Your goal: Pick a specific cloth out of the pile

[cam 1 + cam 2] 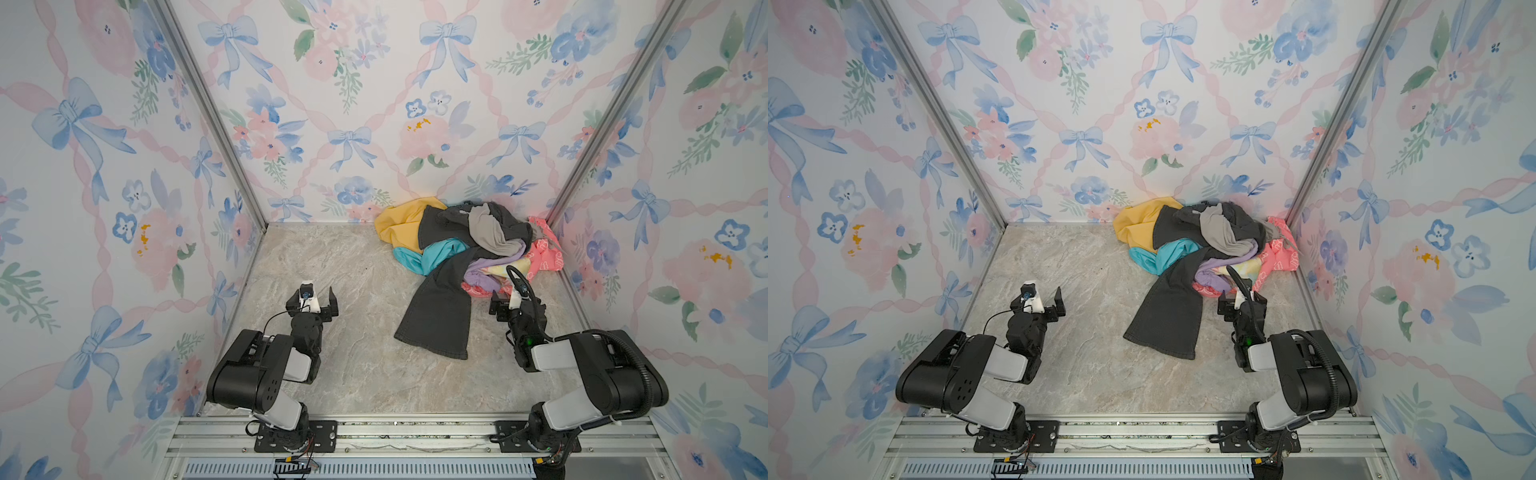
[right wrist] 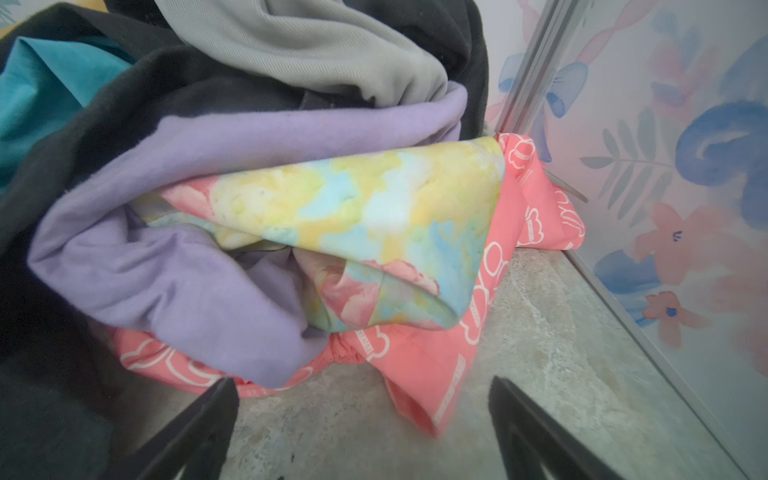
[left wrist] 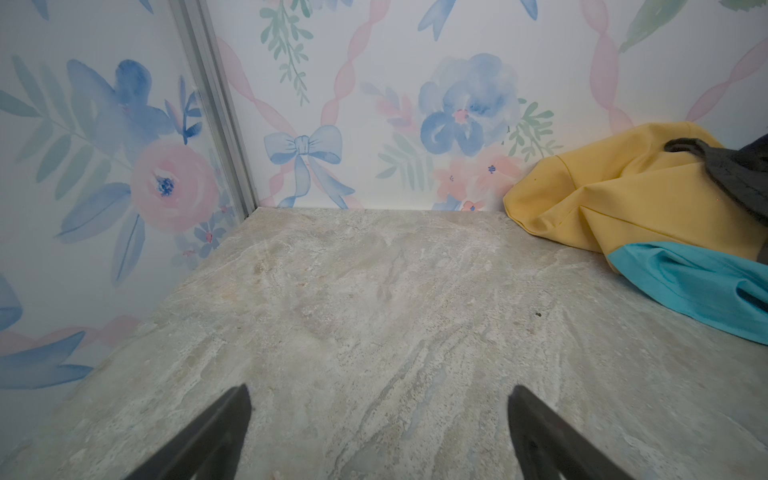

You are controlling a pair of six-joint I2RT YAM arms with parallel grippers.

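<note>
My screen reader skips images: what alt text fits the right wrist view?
A coral-pink cloth with white bear outlines lies at the bottom of a pile of clothes, pinned under a lavender and tie-dye piece. The right gripper, open and empty, points at it over the table.

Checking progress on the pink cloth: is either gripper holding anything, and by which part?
Nothing is held. The left gripper is open over bare table; the right gripper is open at the edge of the pink cloth.
</note>
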